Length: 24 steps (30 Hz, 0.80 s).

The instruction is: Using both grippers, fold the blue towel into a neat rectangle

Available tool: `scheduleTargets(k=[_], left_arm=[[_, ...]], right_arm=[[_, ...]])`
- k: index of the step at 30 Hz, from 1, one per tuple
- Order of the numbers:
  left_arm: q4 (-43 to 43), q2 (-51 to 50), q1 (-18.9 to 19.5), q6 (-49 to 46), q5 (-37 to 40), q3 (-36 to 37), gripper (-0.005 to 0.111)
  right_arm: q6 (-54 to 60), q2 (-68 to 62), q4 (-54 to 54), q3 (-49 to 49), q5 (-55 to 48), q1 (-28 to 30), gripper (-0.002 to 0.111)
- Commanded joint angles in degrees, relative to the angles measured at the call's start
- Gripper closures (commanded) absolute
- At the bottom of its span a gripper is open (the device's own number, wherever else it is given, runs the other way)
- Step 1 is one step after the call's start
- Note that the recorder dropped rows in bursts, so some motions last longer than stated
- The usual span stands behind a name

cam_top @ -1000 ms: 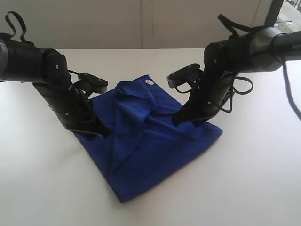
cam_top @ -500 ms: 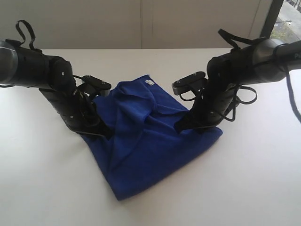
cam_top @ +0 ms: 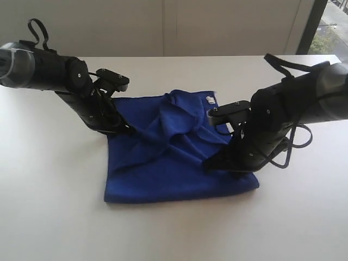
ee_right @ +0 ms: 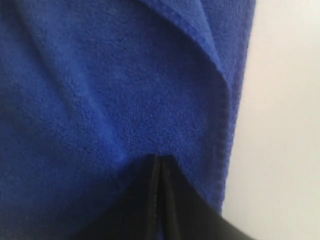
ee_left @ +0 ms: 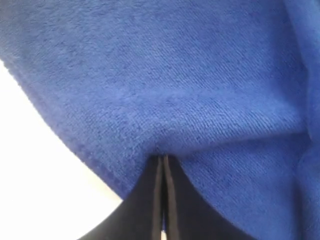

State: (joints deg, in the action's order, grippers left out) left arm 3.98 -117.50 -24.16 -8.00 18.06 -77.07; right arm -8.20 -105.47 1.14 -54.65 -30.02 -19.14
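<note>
— Two shut grippers press on the blue towel (cam_top: 174, 168), which lies rumpled in the middle of the worktop (cam_top: 54, 217). Why there?
— Your left tool (cam_top: 126, 129) and right tool (cam_top: 211, 165) are each shut and pressed down on cloth near opposite side edges, likely so you can slide and turn the towel straight.
</note>
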Motion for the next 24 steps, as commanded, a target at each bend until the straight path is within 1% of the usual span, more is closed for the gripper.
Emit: scheduleTargets(k=[1, 4, 7, 9, 16, 20, 24], left_arm=[[-1.5, -4.46, 0.32, 0.06, 2.59, -1.68, 0.107], [-1.5, -4.01, 0.32, 0.06, 5.01, -2.24, 0.107], [-1.5, -1.13, 0.53, 1.69, 4.64, -2.24, 0.107], [-1.5, 1.73, 0.53, 1.69, 5.14, -2.24, 0.107], [-1.5, 9.17, 0.53, 1.69, 8.62, -2.24, 0.107], [-1.38, 10.47, 0.4, 1.8, 10.05, -2.24, 0.107], [-0.8, 10.56, -1.15, 1.8, 10.22, -2.24, 0.107]], right_arm=[[-2.39, -0.29, -1.69, 2.23, -0.89, -2.15, 0.108], [-2.56, -0.29, -1.65, 2.03, 0.44, -2.27, 0.108], [-5.59, 1.49, -1.14, 2.03, 2.86, -2.04, 0.108], [-5.58, 3.72, -1.14, 2.03, 3.61, -1.49, 0.108], [-3.89, 8.91, -1.14, -1.32, 3.05, 4.42, 0.108], [-1.95, 8.78, -1.14, -4.83, 3.14, 6.32, 0.108], [-0.16, 6.89, -3.06, -9.63, 2.14, 8.25, 0.108]])
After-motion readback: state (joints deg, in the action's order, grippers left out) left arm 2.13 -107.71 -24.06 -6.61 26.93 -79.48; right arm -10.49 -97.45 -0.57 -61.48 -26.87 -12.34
